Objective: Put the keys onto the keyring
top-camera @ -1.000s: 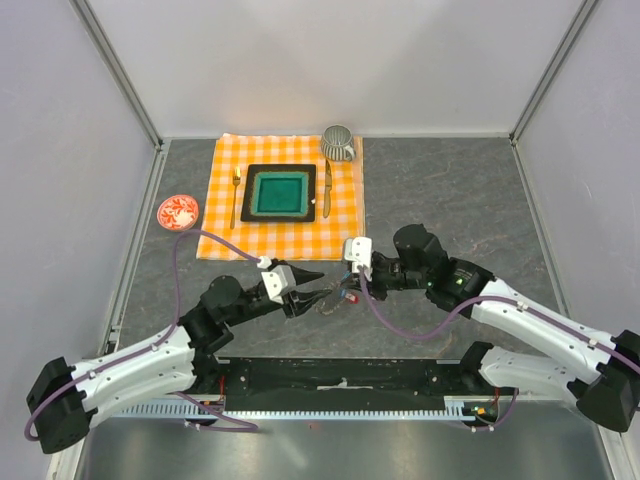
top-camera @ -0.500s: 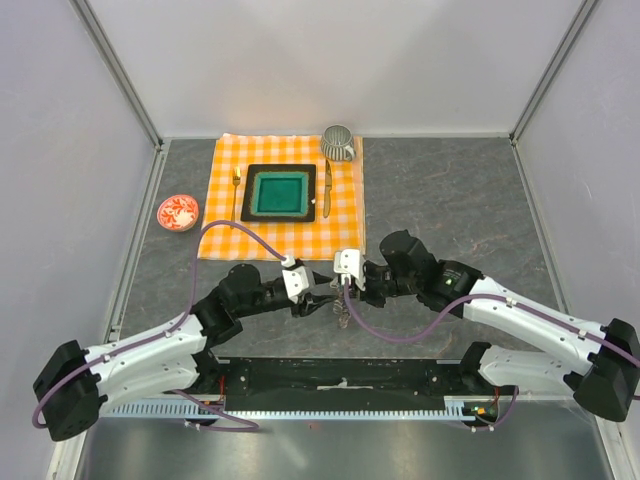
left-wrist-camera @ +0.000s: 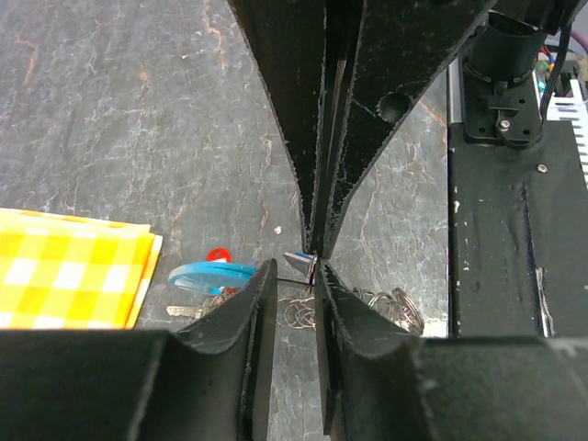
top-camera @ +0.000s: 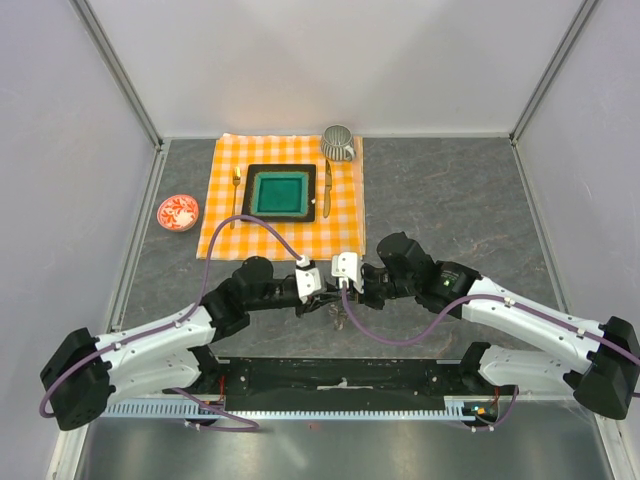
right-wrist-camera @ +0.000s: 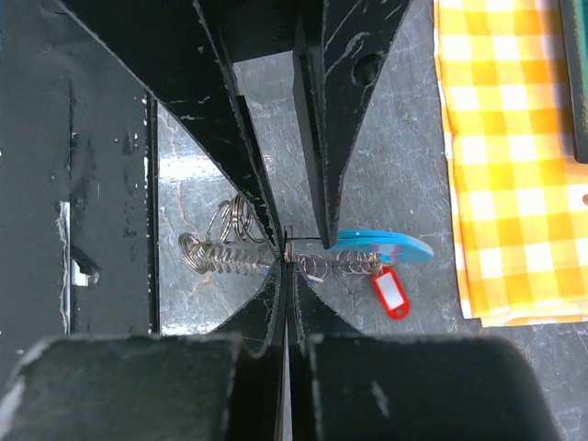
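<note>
From above, left pincer and right pincer meet over the keyring at the desk's near edge. Left wrist: the left pincer is nearly closed about its wire, with the blue-tagged key beside it. Right wrist: the right pincer is clamped shut on the keyring; threading seems to be in hand, and the next move calls for a fine grasp.

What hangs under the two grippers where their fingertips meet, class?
A silvery chain of rings, a blue tag and a red tag hang above the grey table. The fingers cover the chain's middle, so what they pinch is hidden.
</note>
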`<state>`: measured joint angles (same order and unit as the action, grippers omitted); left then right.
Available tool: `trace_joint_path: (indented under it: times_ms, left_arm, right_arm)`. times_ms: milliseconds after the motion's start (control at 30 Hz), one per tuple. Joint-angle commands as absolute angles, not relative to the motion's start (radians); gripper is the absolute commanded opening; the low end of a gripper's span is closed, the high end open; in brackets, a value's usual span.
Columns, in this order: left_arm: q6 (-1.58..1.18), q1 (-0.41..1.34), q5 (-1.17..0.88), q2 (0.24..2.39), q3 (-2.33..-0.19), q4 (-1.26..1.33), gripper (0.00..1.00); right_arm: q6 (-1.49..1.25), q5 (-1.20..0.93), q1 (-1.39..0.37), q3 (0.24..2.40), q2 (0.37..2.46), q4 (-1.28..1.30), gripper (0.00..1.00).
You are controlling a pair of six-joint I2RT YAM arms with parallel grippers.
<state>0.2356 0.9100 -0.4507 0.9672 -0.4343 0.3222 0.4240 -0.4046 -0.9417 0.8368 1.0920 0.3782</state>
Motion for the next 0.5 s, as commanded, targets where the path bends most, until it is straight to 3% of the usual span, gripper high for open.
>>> trace_joint_path:
  times_ms: [0,300,467]
  left_arm:
    - [0.290,0.908,-0.497,1.000,-0.498,0.272,0.27]
    - [0.290,0.907,-0.538,1.022,-0.535,0.233,0.22]
    - [0.290,0.908,-0.568,1.038,-0.540,0.218,0.02]
  right_arm:
    - [0.439,-0.405,-0.950,0.879,1.092,0.350,0.00]
    - [0.440,-0.408,-0.957,0.882,1.106,0.350,0.00]
    - [0.434,-0.411,-0.962,0.881,1.104,0.341,0.00]
